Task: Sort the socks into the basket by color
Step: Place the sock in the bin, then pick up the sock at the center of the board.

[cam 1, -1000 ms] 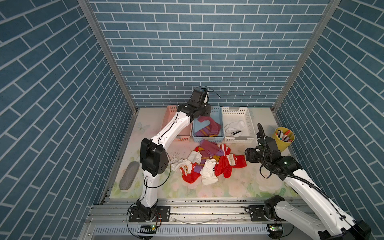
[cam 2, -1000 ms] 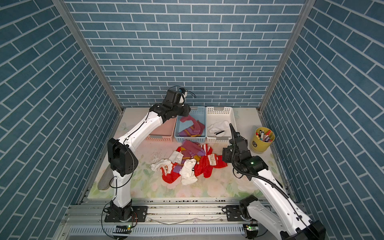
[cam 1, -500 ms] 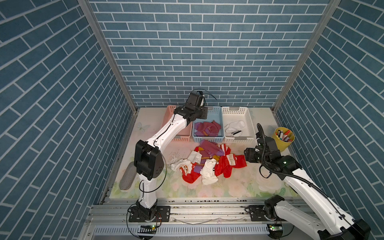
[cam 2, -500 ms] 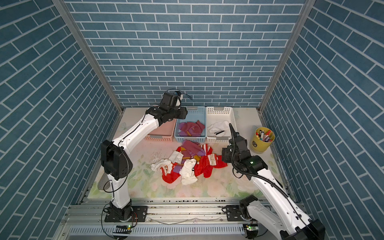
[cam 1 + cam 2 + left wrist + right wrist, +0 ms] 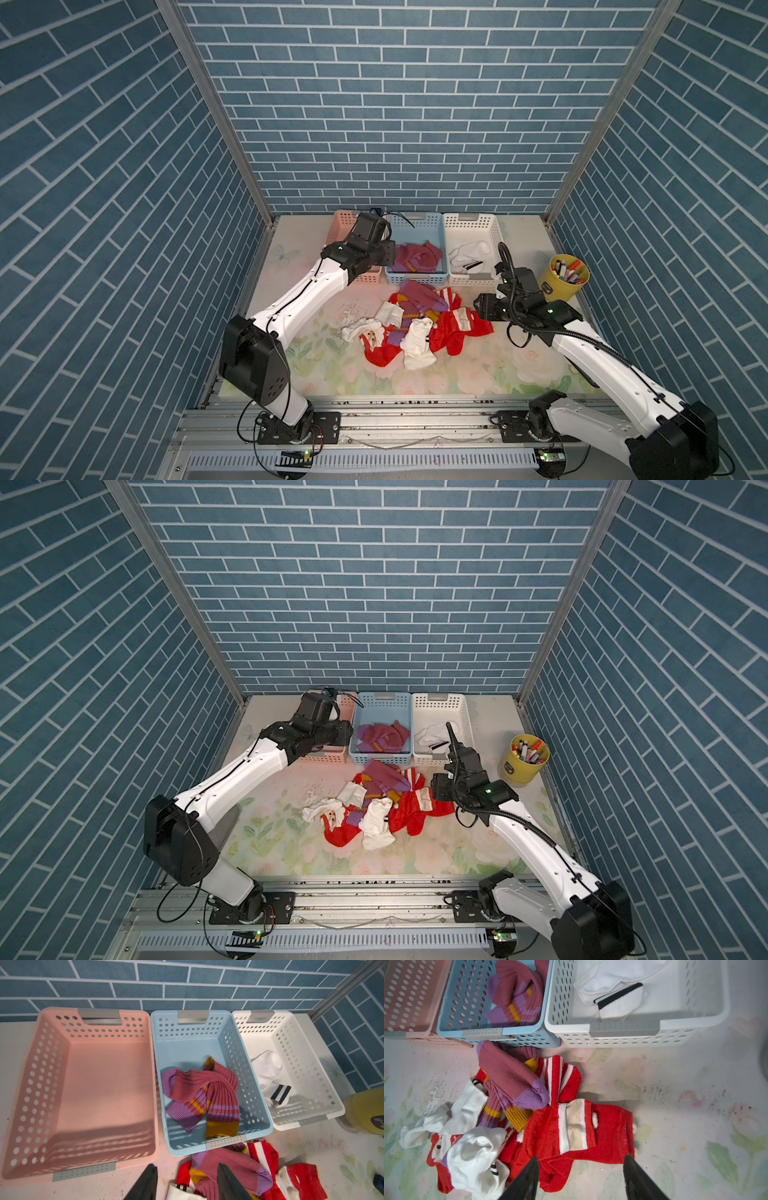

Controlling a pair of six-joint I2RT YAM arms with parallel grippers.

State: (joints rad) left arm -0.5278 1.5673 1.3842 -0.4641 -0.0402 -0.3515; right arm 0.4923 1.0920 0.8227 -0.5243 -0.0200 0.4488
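Mixed socks lie piled on the table in front of three baskets. In the blue basket lie purple socks with orange bands. The white basket holds a white sock with a black-striped cuff. The pink basket has nothing in it. My left gripper hangs open above the table by the front rims of the pink and blue baskets, holding nothing. My right gripper stands open just over the near edge of a red sock at the pile's right side.
A yellow cup of pens stands right of the white basket, close behind my right wrist. The left arm covers much of the pink basket in both top views. Brick walls enclose the table on three sides.
The purple sock that hung from my left gripper over the blue basket now lies in that basket. The left arm has drawn back toward the pink basket. The right arm has barely moved.
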